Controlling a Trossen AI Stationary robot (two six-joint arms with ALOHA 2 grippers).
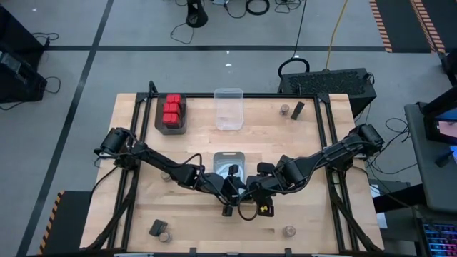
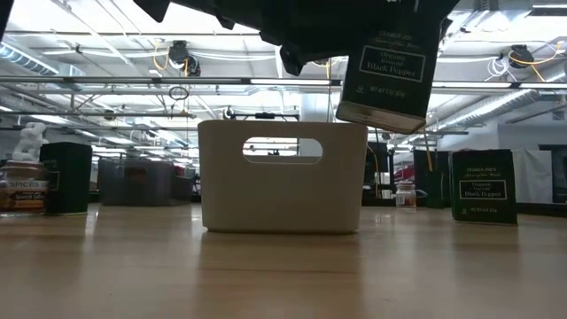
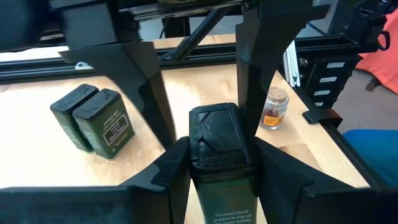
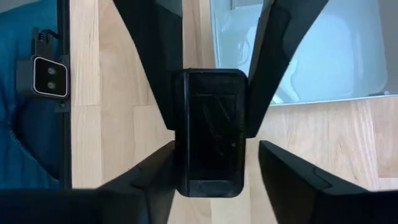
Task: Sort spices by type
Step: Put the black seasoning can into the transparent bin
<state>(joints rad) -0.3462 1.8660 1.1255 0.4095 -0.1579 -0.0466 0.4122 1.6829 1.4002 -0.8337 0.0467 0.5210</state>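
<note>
Tin (image 2: 386, 66) aloft beside bin (image 2: 221, 177) rim — left jaws grip it, right jaws spread.

Both dark arms meet over the near middle of the pale wooden table (image 1: 136, 135), crowding the room around the white handled bin (image 1: 230, 163) there. The clear plastic bin (image 1: 229, 108) and the black tray of red boxy spice tins (image 1: 172, 113) stand along the far edge, with bare wood between them and the arms. Small round brown-topped jars (image 1: 289, 231) and a black boxy tin (image 1: 155, 227) dot the near edge; the table's left and right sides lie open.
</note>
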